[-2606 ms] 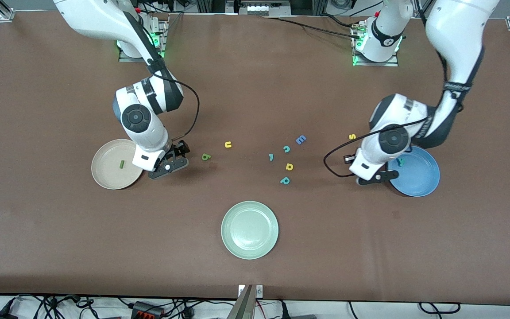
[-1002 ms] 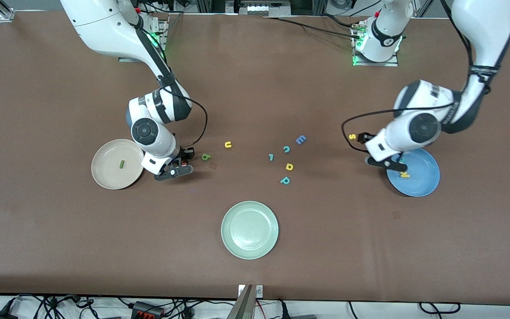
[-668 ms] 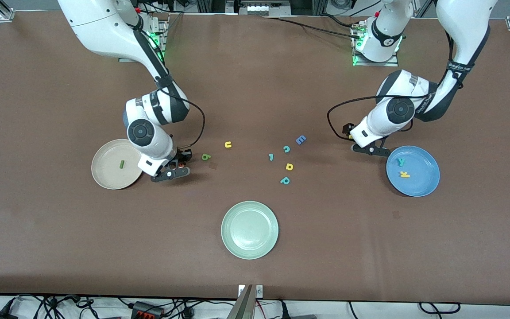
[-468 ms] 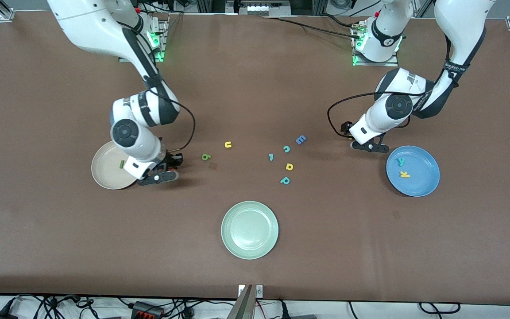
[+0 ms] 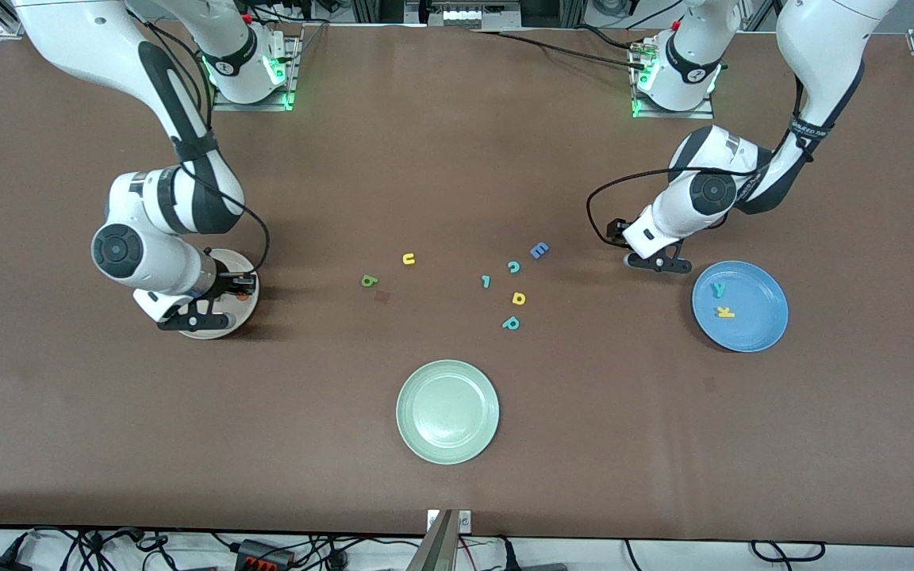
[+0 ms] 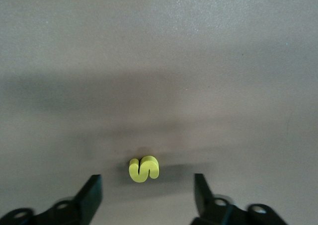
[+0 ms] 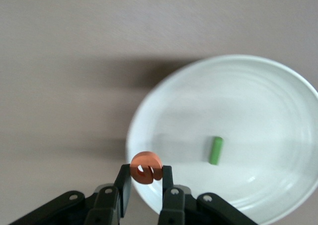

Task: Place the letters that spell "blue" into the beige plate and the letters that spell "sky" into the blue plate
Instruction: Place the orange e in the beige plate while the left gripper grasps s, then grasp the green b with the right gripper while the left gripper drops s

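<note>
The right tool (image 7: 144, 185) has swung from beside the green "b" (image 5: 369, 280) toward the right arm's end of the tabletop (image 5: 457, 492) and now hangs over the rim of the beige plate (image 7: 278, 86), clamped on the orange "e" (image 7: 146, 167). In the right wrist view the "e" sits pinched between the two fingers, right above the plate's edge, and the dark green "l" (image 7: 215, 150) lies flat in the plate, well clear of the tool.

The left tool (image 6: 148, 197) has left the blue plate (image 5: 766, 325) and come down low over the yellow "s" (image 6: 143, 169), just beside that plate on the side toward the "E". Its jaws stand apart with the "s" lying on the tabletop between them, clear of both fingers.

The teal "y" (image 5: 717, 289) and yellow "k" (image 5: 725, 312) lie in the blue plate. The "b" and the yellow "u" (image 5: 408, 258) rest on bare tabletop between the two tools, with wide room around them. Nearer the left tool lies a loose cluster: the blue "E" (image 5: 538, 251), teal "c" (image 5: 513, 267), a small teal letter (image 5: 485, 281), yellow "d" (image 5: 518, 298) and teal "p" (image 5: 511, 323). The pale green plate (image 5: 447, 452) sits alone, nearest the front camera.
</note>
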`<state>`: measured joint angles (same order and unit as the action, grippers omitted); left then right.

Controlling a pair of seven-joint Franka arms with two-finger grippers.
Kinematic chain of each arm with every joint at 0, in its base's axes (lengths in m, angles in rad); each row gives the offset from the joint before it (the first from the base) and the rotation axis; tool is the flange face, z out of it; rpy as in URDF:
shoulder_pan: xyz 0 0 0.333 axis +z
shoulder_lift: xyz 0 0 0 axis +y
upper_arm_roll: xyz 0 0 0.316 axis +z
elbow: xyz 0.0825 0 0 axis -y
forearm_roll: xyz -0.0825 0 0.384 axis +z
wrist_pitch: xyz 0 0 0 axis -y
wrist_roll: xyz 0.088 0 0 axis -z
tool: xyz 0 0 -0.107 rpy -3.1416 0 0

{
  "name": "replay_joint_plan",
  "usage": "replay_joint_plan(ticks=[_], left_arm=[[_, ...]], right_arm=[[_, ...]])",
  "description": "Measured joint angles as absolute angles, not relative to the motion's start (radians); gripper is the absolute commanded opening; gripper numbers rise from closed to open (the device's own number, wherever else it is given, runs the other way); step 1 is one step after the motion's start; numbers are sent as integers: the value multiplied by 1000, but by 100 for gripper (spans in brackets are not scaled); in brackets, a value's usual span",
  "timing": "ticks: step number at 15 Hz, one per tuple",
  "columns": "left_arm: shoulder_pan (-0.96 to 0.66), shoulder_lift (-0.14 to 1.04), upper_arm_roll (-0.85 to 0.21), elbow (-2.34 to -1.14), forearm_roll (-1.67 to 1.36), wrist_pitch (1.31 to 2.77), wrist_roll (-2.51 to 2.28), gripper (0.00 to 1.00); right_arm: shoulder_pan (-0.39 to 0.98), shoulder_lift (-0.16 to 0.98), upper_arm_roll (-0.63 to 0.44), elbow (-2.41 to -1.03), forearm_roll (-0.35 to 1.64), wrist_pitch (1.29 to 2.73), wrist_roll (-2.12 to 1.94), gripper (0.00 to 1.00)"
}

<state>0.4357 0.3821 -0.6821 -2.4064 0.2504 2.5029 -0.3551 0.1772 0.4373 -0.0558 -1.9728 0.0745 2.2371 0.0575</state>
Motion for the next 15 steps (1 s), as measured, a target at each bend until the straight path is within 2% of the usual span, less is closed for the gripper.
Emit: replay_joint_plan(ticks=[1, 2, 3, 4, 9, 11, 15], left_arm=[[436, 385, -682, -2406, 250, 2503, -355, 51], [436, 388, -682, -2406, 250, 2504, -355, 51], [436, 391, -681, -2406, 250, 2504, -355, 50], [436, 392, -681, -2406, 250, 2504, -355, 50], [436, 411, -679, -2406, 250, 2508, -355, 41], [438, 413, -677, -2405, 250, 2509, -355, 41], [439, 413, -674, -2405, 250, 2510, -357, 30]], right_arm=[[166, 438, -56, -1984, 74, 2234, 51, 22], [157, 439, -56, -1995, 74, 2233, 45, 36], [150, 442, -56, -2003, 74, 2233, 41, 73], [144, 447, -56, -2008, 74, 2233, 41, 100], [125, 452, -53, -1995, 74, 2234, 39, 100], [139, 446, -36, -1966, 74, 2234, 39, 100], [264, 452, -20, -1899, 76, 2235, 56, 100]])
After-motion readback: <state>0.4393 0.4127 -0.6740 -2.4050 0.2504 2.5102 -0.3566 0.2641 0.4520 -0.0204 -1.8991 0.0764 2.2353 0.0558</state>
